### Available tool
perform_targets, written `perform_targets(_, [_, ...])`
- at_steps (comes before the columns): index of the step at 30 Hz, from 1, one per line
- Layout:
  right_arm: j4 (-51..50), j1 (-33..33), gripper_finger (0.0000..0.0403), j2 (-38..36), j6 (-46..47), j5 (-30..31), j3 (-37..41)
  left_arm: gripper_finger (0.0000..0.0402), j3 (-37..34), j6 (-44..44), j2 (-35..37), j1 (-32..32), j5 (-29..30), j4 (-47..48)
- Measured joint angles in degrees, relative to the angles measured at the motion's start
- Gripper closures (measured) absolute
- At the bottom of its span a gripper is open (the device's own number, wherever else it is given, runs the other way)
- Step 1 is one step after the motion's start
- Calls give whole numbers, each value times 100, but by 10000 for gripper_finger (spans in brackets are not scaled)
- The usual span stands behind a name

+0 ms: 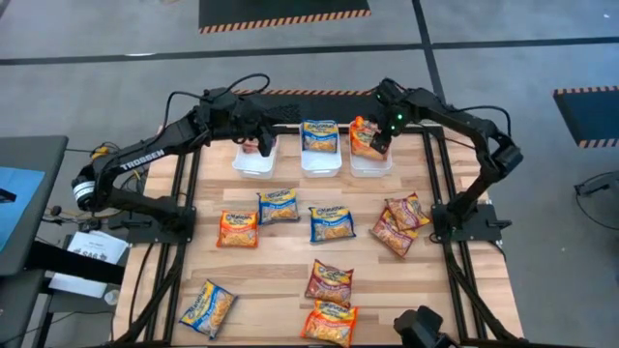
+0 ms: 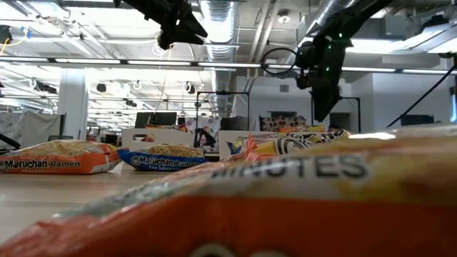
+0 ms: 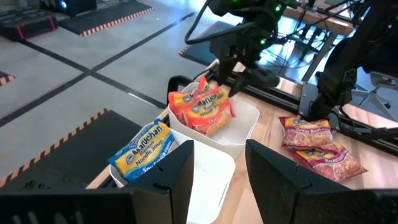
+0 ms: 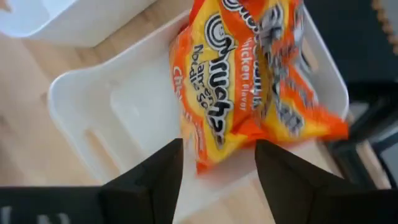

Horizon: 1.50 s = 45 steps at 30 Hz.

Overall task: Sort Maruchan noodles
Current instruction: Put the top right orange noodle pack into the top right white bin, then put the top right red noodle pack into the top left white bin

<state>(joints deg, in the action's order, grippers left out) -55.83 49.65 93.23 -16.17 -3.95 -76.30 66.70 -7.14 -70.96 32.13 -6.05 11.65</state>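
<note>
Three white bins stand in a row at the table's far edge. An orange Maruchan packet (image 4: 249, 87) sits tilted in the right bin (image 1: 369, 162), its upper end over the rim. My right gripper (image 4: 217, 171) hangs open just above the packet, fingers pointing down on either side of its near end. A blue packet (image 1: 320, 135) leans in the middle bin (image 1: 320, 164). My left gripper (image 3: 214, 171) hovers open above the left bin (image 1: 253, 162) with nothing between its fingers. Several more packets lie flat on the table.
Loose on the wooden table lie orange packets (image 1: 238, 229) (image 1: 330, 322), blue packets (image 1: 279, 206) (image 1: 332, 223) (image 1: 208, 308) and dark red packets (image 1: 407, 210) (image 1: 393, 233) (image 1: 329, 282). Black frame rails run along the table's left and right sides.
</note>
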Motion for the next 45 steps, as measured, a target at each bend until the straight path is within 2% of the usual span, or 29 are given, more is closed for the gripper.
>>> perform_targets(8, [-1863,-108,173,0,679,-356,-826,269,0,123,494,16,159,213])
perform_targets(14, [-2840,-471,172,-273,1199,-646,-818,269,0,201,914,17,556,320])
perform_targets(17, [-2883,-819,172,-603,1736,-662,-635,269,0,275,1066,18,660,427])
perform_targets(25, [-2767,-2265,172,-1690,4090,-515,-172,269,0,324,1220,16,576,1179])
perform_targets(28, [-2795,-2842,172,-1957,4945,-308,111,269,0,315,1218,16,419,1499])
perform_targets(34, [-2915,-3821,172,-2185,6126,-332,677,269,0,305,1196,16,137,1864])
perform_targets(37, [-2966,-4220,172,-2184,6416,-278,950,269,0,345,1196,16,29,1925])
perform_targets(45, [-2835,-5120,172,-2168,6239,-212,1933,269,0,362,1196,14,-119,2262])
